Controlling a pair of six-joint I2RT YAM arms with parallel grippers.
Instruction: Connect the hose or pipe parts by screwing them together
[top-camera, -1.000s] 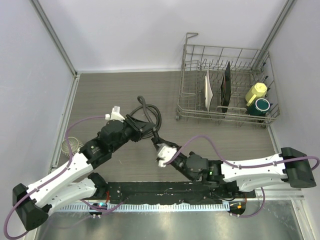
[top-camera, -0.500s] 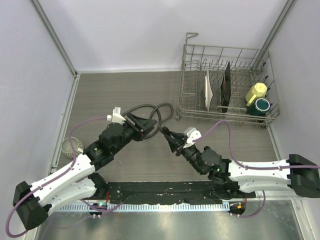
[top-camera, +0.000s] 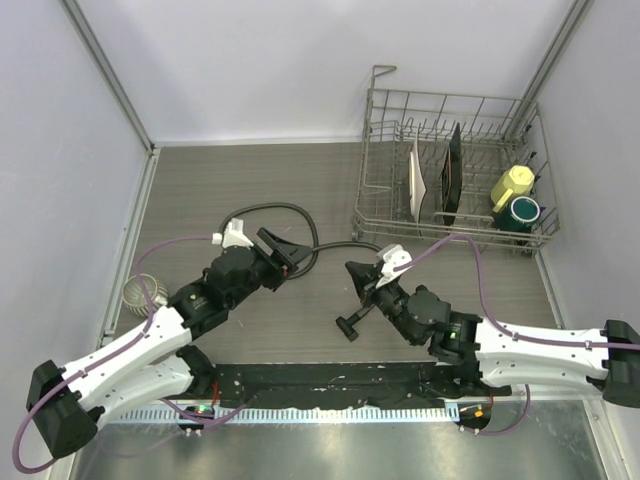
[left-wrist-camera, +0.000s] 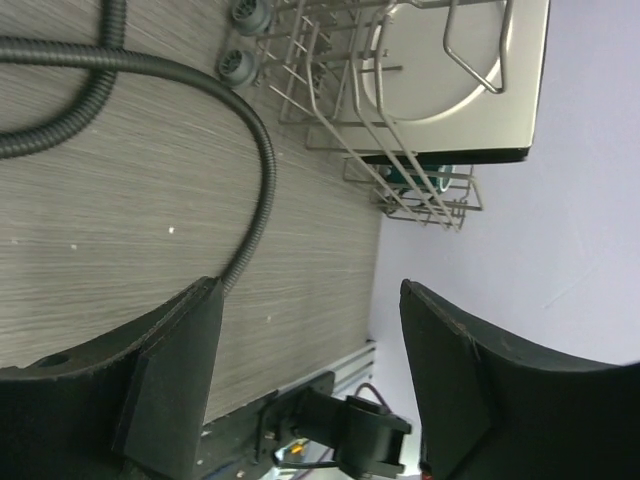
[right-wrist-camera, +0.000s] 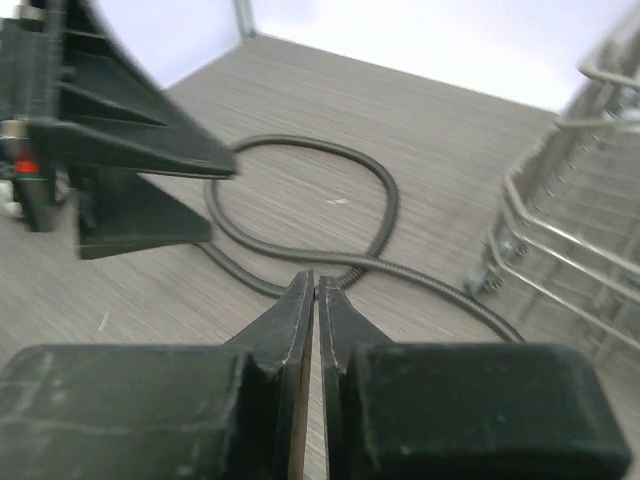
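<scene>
Left arm: comes up from the near-left corner with its wrist rolled on its side, and the left gripper (top-camera: 294, 258) sits well above the table (top-camera: 200, 180).
Left claw: spread wide with nothing between the fingers.
Right arm: lies low, coming in from the right, with the right gripper (top-camera: 356, 271) aimed at the far left.
Right claw: fingers pressed flat together, gripping nothing.
Hose (top-camera: 270, 206): black and ribbed, looped on the table just past the left gripper. One run trails toward the foot of the rack.
Nozzle fitting (top-camera: 348, 324): a small black T lying on the table just beside the right gripper, in neither claw. Whether it is joined to the hose can't be told.
Dish rack (top-camera: 445, 97): wire, at the far right. It holds a white plate (top-camera: 417, 180) and a dark plate (top-camera: 453, 175) on edge, plus a yellow cup (top-camera: 512, 183) and a teal cup (top-camera: 521, 210) at its right end.
</scene>
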